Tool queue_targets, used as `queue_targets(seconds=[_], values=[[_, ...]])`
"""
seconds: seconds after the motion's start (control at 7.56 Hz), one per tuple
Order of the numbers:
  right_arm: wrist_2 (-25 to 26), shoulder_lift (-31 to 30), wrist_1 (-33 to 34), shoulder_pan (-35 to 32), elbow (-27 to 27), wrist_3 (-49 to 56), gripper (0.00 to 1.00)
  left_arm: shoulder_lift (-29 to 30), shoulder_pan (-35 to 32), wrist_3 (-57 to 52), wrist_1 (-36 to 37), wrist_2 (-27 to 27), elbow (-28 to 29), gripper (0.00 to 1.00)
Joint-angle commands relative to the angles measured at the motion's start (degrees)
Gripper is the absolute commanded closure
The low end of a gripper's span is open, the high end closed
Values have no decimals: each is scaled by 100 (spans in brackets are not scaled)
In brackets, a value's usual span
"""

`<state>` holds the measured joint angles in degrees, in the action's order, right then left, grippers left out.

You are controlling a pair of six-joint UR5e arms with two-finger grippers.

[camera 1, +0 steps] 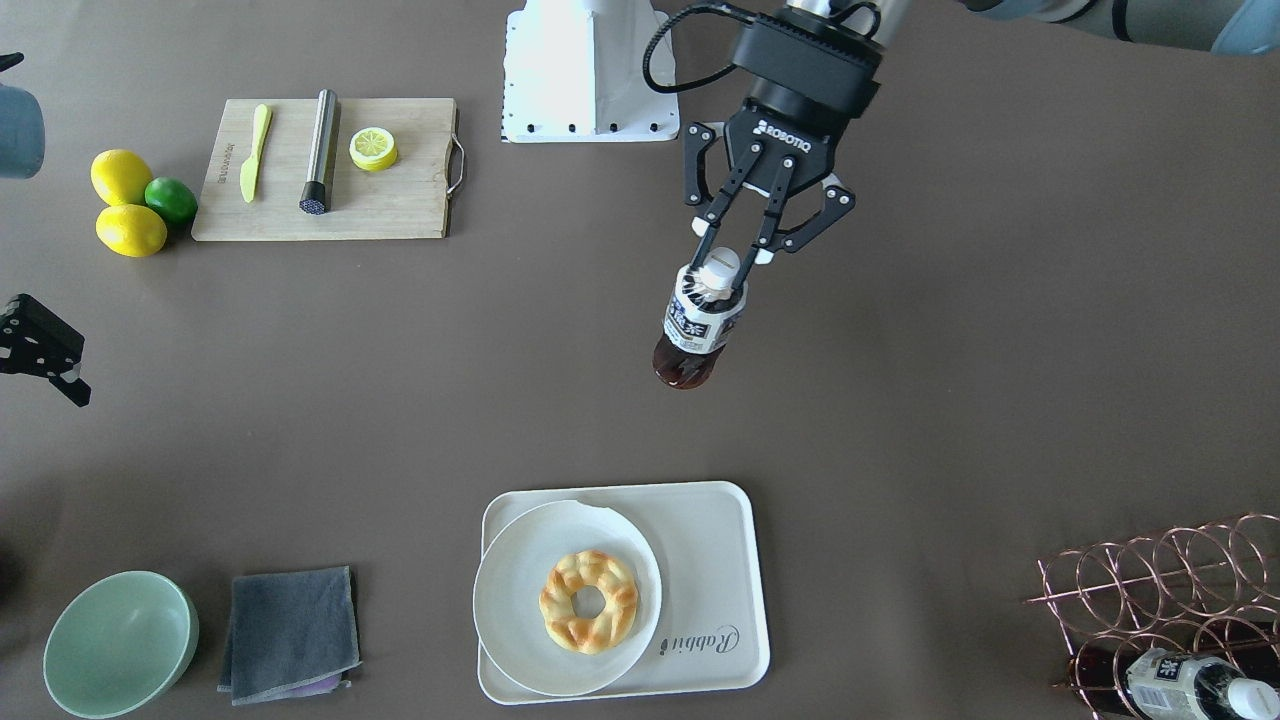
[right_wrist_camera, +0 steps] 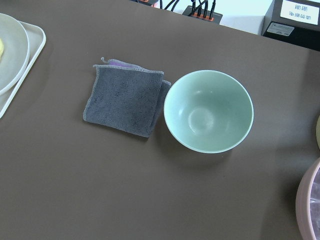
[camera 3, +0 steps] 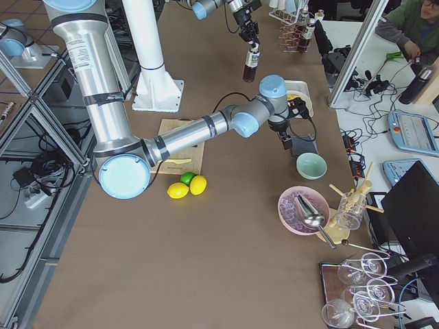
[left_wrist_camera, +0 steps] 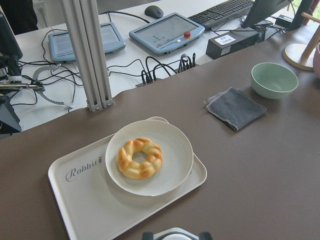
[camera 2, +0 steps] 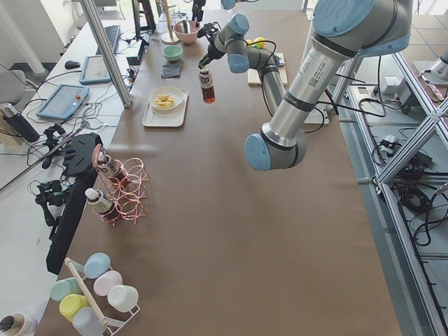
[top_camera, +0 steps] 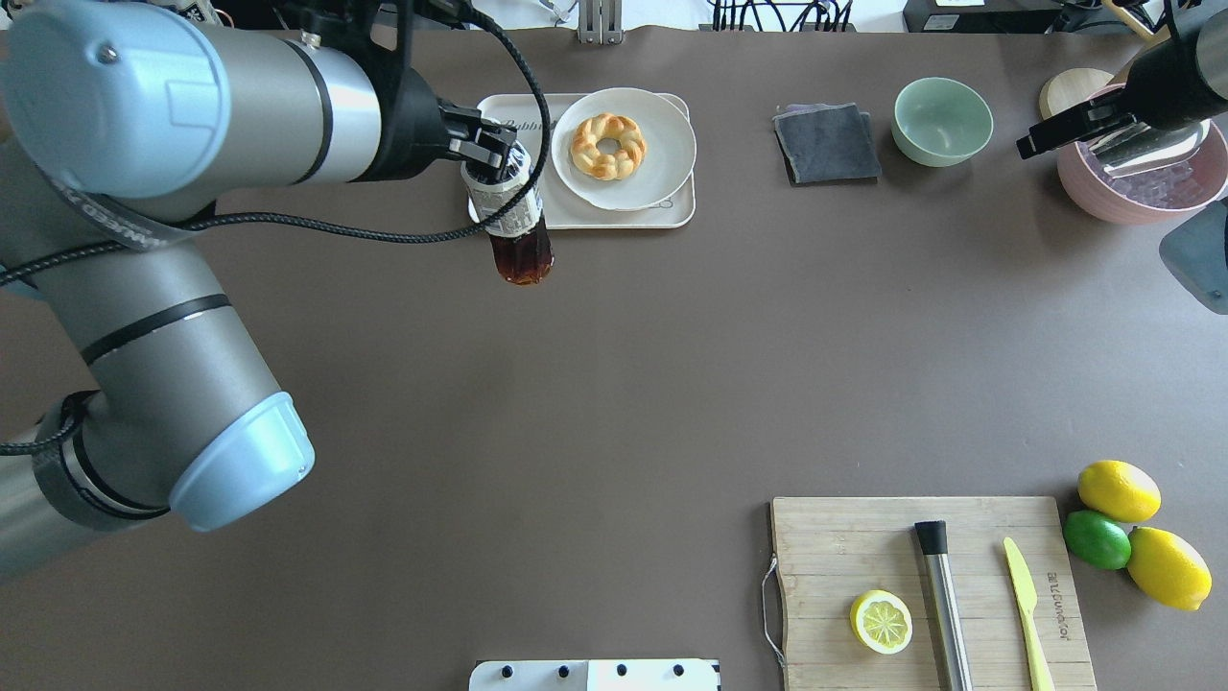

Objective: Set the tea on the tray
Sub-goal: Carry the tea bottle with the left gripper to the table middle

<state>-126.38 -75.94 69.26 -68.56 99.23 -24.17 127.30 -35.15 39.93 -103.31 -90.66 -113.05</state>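
Tea [camera 1: 690, 332] gripped at cap by left gripper [camera 1: 720, 272], arm outstretched, above table near tray [camera 1: 720, 560]

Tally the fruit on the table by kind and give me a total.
whole lemons: 2
lime: 1
lemon half: 1
Total: 4

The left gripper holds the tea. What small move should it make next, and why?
Probably carry the tea forward to above the bare end of the tray, by the lettering. The left gripper is shut on the bottle's top, the bottle hangs short of the tray, and the plate fills the other end.
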Motion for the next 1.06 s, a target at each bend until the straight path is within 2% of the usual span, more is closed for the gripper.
queue_targets(seconds=[0.0,0.4,0.93], values=[[-1,1,0,0,0,0,0,23,944,15,-48,915,99,100],[-1,1,0,0,0,0,0,-39,1448,278,-154,1671,151,100],[-10,-26,-9,0,52,0,0,-249,1458,296,-303,1823,161,100]])
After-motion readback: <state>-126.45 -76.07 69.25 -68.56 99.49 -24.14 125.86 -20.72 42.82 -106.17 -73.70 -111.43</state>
